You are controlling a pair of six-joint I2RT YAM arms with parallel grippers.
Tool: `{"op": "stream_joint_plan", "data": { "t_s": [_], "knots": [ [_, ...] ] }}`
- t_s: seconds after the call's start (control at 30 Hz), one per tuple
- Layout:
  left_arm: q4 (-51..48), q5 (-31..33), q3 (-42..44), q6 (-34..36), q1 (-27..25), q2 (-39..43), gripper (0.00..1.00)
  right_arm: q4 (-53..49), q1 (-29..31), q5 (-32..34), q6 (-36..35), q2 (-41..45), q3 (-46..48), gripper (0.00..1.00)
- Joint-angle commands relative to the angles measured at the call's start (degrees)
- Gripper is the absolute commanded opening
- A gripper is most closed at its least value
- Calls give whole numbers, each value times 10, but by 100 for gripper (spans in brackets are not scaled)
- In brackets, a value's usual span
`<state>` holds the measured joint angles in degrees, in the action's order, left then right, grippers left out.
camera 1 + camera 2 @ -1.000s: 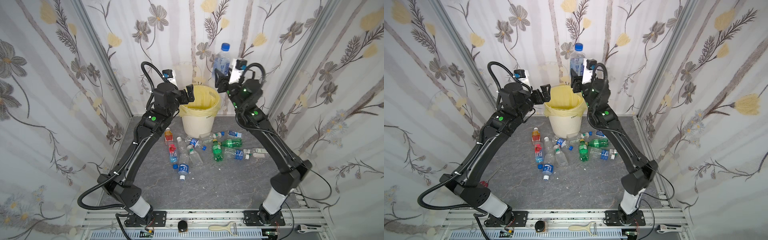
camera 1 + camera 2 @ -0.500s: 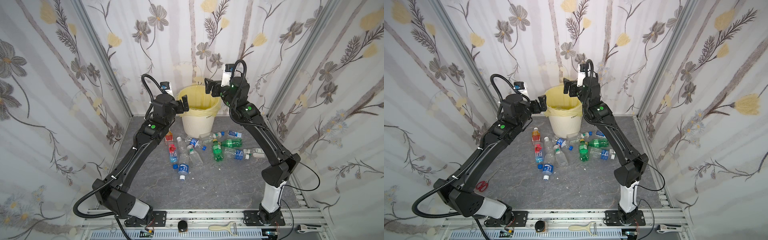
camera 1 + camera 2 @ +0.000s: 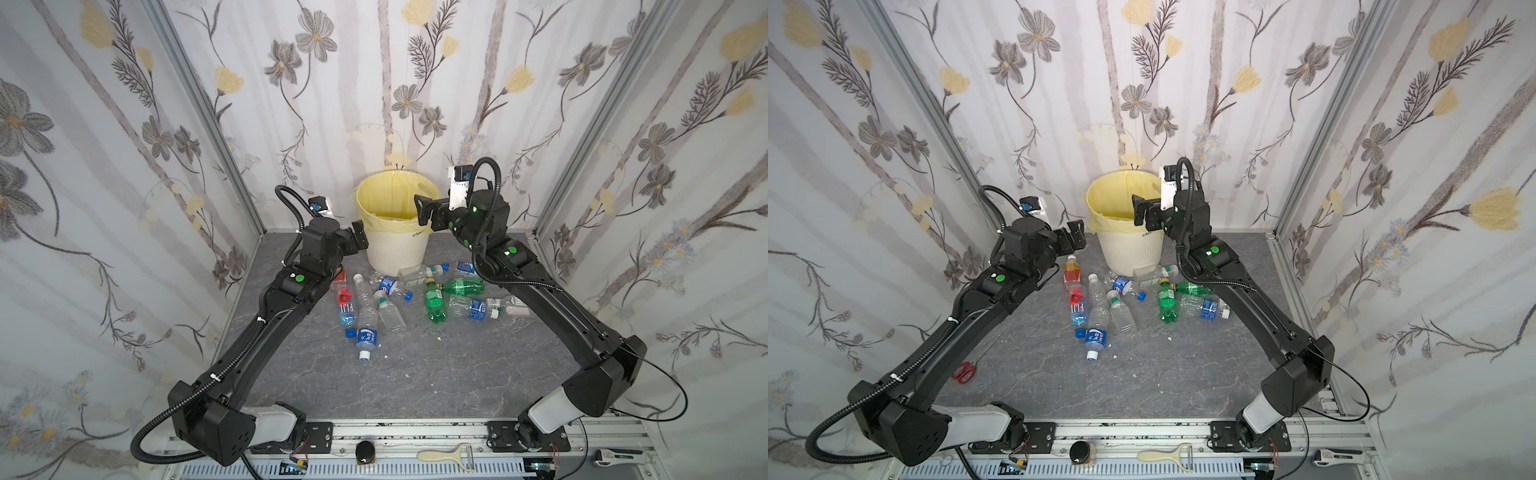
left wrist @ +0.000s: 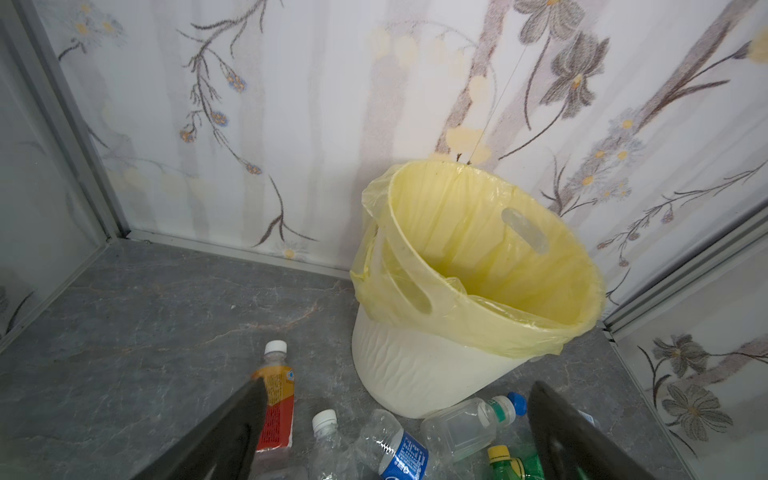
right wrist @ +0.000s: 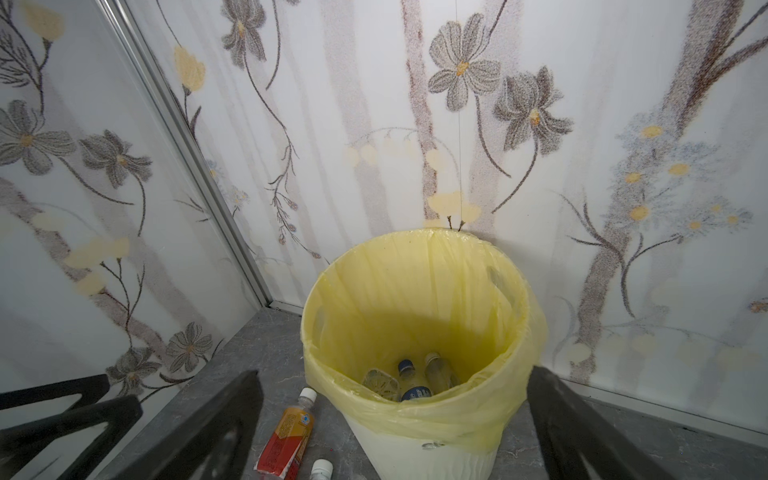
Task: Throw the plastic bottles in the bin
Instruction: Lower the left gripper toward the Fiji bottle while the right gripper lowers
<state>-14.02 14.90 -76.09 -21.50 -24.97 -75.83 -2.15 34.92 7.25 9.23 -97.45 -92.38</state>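
Left pincer (image 3: 359, 240) and right pincer (image 3: 422, 212) stand open, empty, by the bin (image 3: 395, 253). Bottles (image 3: 435, 301) crowd the tabletop (image 3: 415, 374) before it, few inside. A descending arm could tip the bin.

A second ago the right gripper (image 3: 421, 211) was high up over the bin (image 3: 394, 254) with a blue-capped bottle (image 5: 410, 380) in it. Now the jaws are wide apart and hold nothing. In the right wrist view the blue-capped bottle lies deep inside the bin, next to two more. The right arm is down lower now, and its gripper sits just at the right side of the bin's rim. The left gripper (image 3: 360, 237) is lower too. It was up by the rim on the left. Now it is down beside the bin's wall, and its arm lies lower.
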Motion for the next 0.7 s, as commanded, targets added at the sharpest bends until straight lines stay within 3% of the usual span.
{"op": "stream_joint_plan", "data": {
  "t_s": [0.0,0.2,0.3,0.67],
  "knots": [
    [-69,-15,5,-49,11,-16,100,26,21,-1,-26,27,47,100],
    [-143,-45,33,-106,27,-57,100,45,73,-2,-33,75,146,100],
    [-145,-79,61,-119,28,-62,100,44,97,17,-35,77,179,100],
    [-141,-111,166,-153,30,-69,100,51,153,84,-15,73,247,100]
  ]
}}
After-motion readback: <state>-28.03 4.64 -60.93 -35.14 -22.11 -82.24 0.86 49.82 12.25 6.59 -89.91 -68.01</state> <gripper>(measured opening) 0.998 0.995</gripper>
